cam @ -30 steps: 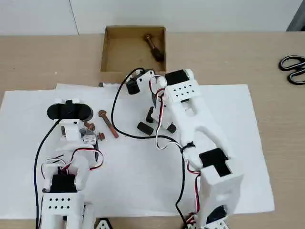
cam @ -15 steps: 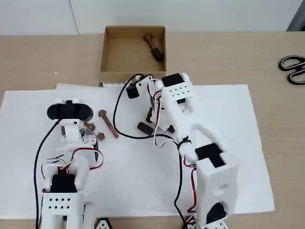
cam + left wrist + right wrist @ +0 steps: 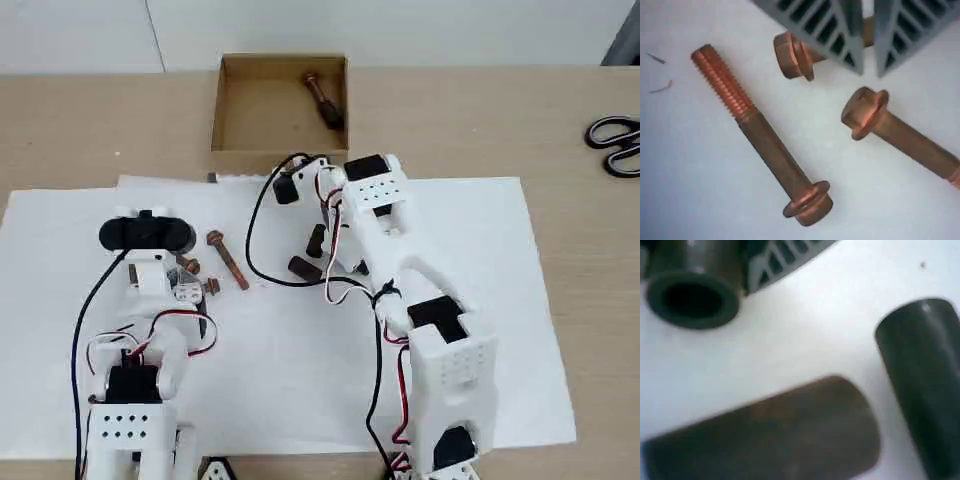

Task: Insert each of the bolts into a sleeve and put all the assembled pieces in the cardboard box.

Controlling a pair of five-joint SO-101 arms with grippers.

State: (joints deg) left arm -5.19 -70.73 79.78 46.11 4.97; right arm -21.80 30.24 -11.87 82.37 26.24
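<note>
The bolts point(image 3: 760, 135) are coppery metal with a dull sheen, smooth on the shank and ridged along the thread. The sleeves point(image 3: 770, 435) look dark and matt, perhaps plastic. Near the brown, matt cardboard box point(image 3: 260, 115), white matt paper point(image 3: 300, 380) covers a smooth wood-grain table point(image 3: 500, 120).

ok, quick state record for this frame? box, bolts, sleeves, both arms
box: cardboard box beyond the white paper, one assembled piece inside
bolts: three loose on the paper; long bolt, second bolt, third bolt at the left gripper
sleeves: two loose on the paper, brown sleeve and dark sleeve; open-ended sleeve between the right gripper's fingers
progress: one piece boxed, three bolts not yet sleeved
other: scissors off the paper
</note>
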